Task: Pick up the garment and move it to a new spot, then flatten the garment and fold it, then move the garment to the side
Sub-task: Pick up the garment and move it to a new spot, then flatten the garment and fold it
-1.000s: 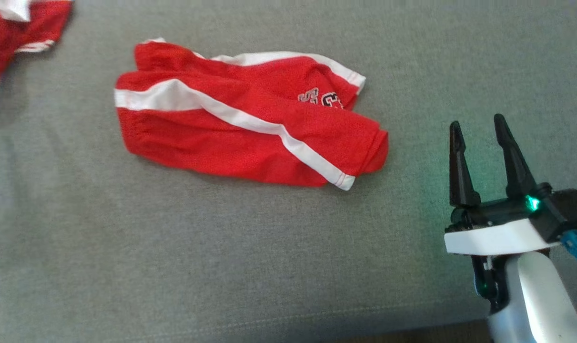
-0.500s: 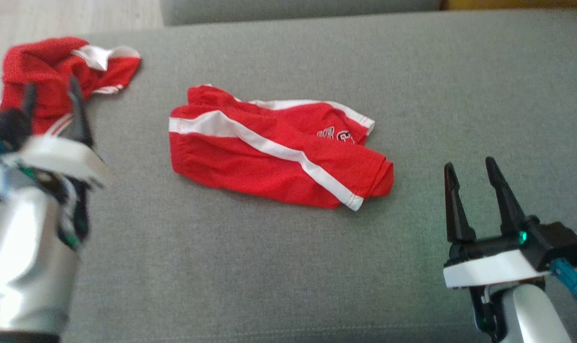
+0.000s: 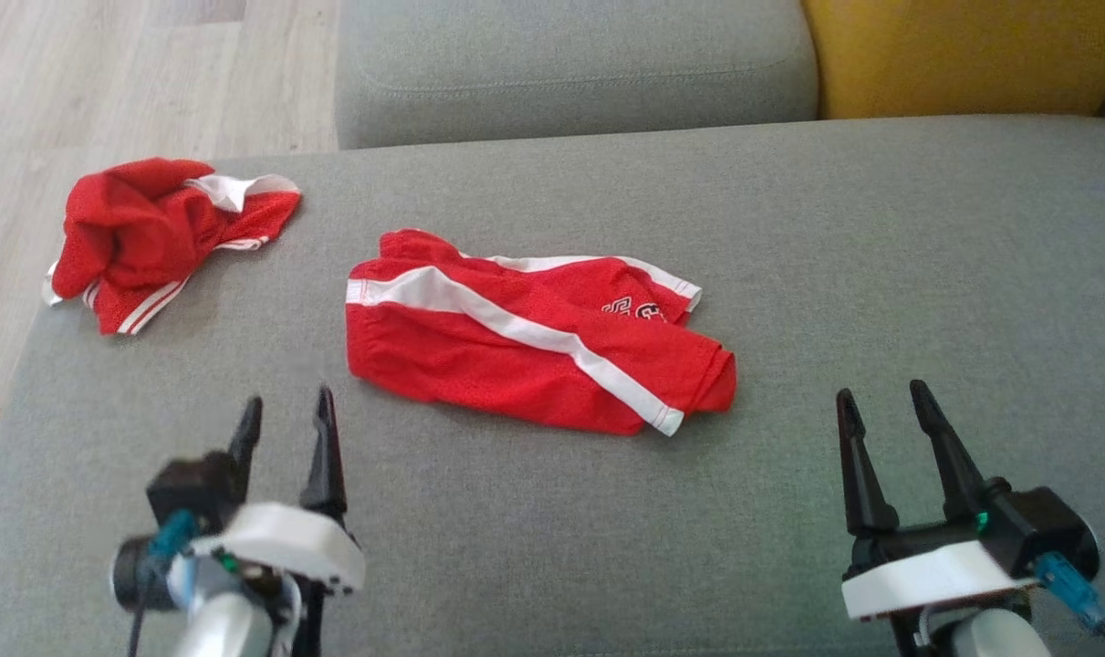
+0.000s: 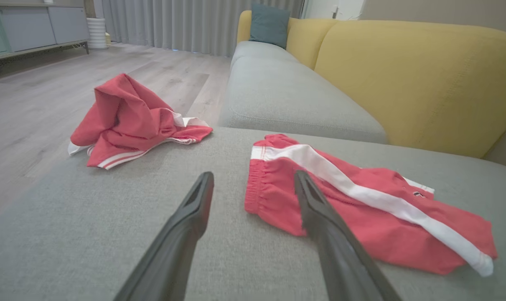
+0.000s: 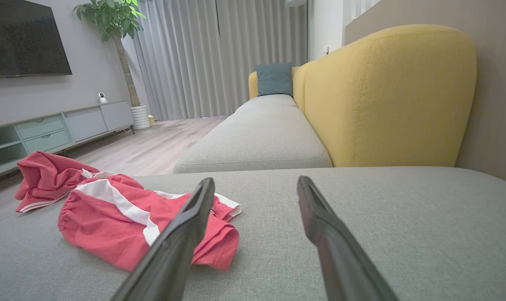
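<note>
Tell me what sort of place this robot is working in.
Most likely a home living room: a grey and yellow sofa, a wall-mounted television above a low cabinet, and a potted plant beside long curtains.

Shorts (image 3: 534, 351) lie mid-way across the sofa seat (image 3: 880, 274); second garment (image 3: 151, 237) on its far left corner, well apart; left gripper (image 3: 289, 398) nearer, left of the shorts; right gripper (image 3: 882, 391) nearer, to their right; backrest (image 3: 963, 55) behind, floor (image 3: 105, 82) left

Soft, even indoor light, faint shadows; left pincer (image 3: 287, 399) blurred in head view, wrist-view edges stretched.
</note>
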Robot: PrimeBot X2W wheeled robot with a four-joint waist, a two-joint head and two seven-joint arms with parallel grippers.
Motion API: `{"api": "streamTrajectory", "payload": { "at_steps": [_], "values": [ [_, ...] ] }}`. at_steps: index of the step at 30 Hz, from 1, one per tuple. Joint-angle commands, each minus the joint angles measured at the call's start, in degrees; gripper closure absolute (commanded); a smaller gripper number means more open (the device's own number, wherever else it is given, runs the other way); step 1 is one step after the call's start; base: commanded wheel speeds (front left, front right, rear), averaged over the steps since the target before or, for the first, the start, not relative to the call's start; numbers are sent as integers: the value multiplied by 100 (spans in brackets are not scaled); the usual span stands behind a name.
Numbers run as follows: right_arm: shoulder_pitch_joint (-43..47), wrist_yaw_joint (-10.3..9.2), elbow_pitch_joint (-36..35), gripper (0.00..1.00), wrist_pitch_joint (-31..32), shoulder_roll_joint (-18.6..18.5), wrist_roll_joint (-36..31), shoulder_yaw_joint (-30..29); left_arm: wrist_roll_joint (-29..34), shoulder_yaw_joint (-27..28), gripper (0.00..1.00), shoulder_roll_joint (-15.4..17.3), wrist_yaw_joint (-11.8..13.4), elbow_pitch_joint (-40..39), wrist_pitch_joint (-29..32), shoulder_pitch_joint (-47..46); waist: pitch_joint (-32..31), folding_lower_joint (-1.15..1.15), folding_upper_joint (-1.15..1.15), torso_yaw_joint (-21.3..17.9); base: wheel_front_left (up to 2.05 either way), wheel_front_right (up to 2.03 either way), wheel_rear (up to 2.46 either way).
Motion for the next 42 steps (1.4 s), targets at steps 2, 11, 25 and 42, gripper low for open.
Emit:
{"api": "streamTrajectory", "payload": {
  "at_steps": [2,11,25,42],
  "values": [
    [-129,-4,-156,0,-62,-32,54,180,72,229,0,-18,39,-280,-69,-133,-24,1,0,-16,0,0,0],
    [-34,-4,-68,0,-62,-32,190,276,703,396,0,-383,-11,-723,-70,575,-107,1,0,-34,0,0,0],
    [-45,-4,-16,0,-62,-32,201,287,1041,610,0,-611,-229,-662,-71,676,-105,1,0,2,0,0,0],
    [-49,-4,-17,0,-62,-32,186,255,1184,731,0,-734,-355,-565,-71,682,-73,1,0,18,0,0,0]
  ]
}}
